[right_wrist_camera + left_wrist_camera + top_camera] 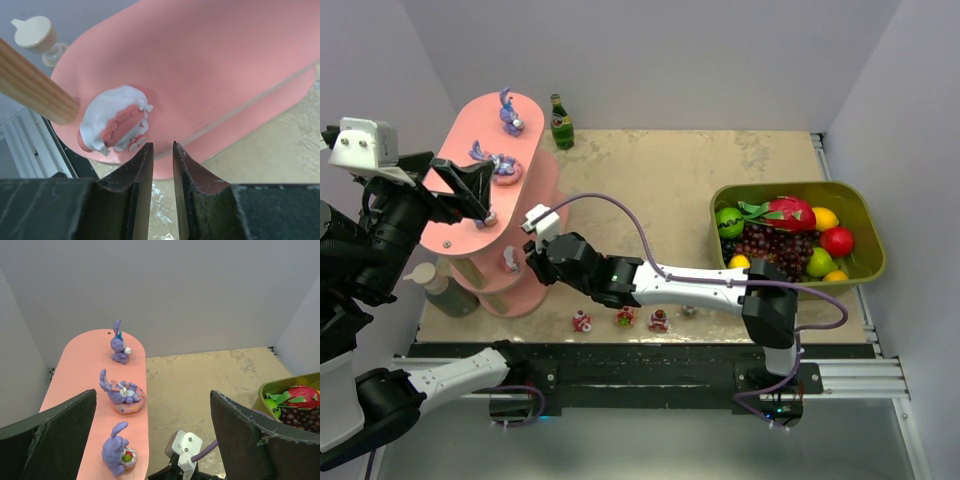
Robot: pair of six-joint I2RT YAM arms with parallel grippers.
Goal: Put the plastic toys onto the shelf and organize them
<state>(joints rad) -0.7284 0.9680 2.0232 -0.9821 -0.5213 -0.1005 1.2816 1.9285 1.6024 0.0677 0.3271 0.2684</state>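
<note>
Between the right jaws, a narrow slit apart and empty, bare tabletop shows; just beyond their tips, at the rounded rim of a lower tier of the salmon-pink shelf, lies a white toy with pink markings, touching a wooden post, with open pink surface stretching away to its right. Left jaws, spread wide with nothing between them, hang over the near end of the top tier, where three purple eared toys sit in a row close to the edge facing the tabletop. Four more small toys line the tabletop's near edge, well apart from the green fruit tub.
</note>
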